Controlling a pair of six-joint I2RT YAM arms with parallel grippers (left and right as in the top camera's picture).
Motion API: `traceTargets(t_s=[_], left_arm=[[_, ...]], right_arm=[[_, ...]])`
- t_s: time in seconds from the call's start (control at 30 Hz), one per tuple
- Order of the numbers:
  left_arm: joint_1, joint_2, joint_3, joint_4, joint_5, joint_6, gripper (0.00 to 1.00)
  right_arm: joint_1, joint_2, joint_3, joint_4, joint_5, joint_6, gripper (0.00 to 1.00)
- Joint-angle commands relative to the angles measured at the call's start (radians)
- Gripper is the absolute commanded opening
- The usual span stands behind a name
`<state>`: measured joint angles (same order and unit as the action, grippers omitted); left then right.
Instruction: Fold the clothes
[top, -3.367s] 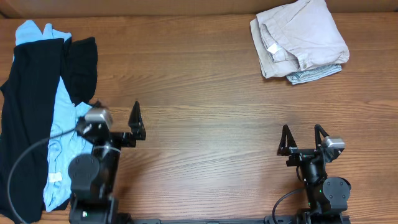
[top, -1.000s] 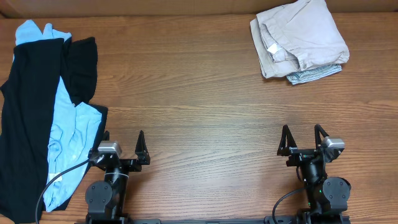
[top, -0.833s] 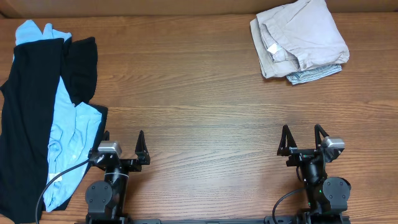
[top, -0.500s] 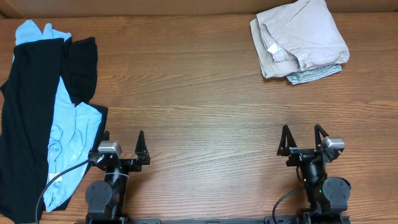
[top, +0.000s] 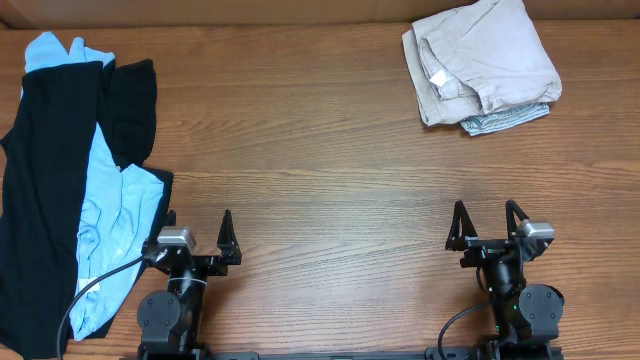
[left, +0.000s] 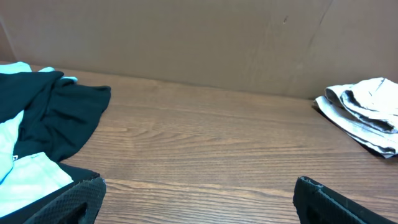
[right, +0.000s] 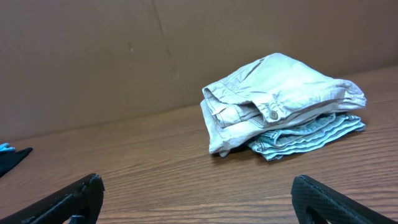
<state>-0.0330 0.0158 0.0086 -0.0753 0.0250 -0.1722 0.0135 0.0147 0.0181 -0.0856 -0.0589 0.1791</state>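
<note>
A black garment (top: 50, 170) and a light blue garment (top: 115, 230) lie spread and unfolded along the table's left edge; they also show in the left wrist view (left: 50, 118). A folded beige garment (top: 485, 55) sits on a folded striped one (top: 505, 118) at the far right, seen in the right wrist view too (right: 280, 93). My left gripper (top: 195, 235) is open and empty at the near left, beside the blue garment's edge. My right gripper (top: 485, 228) is open and empty at the near right.
A brown cardboard wall (left: 199, 37) runs along the table's far edge. The wooden table (top: 320, 170) is bare between the two clothes piles.
My left arm has drawn back from a raised, forward pose to its low rest pose at the near edge. Nothing has moved in the last second.
</note>
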Motion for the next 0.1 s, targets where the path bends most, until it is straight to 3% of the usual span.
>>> traceTargets(t_s=[0.0, 0.07], left_arm=[[-0.005, -0.010, -0.004, -0.002, -0.006, 0.026, 1.00], [-0.005, -0.010, -0.004, -0.002, -0.006, 0.026, 1.00]], right_arm=[[-0.003, -0.012, -0.010, 0.006, 0.013, 0.001, 1.00], [-0.003, -0.012, -0.010, 0.006, 0.013, 0.001, 1.00]])
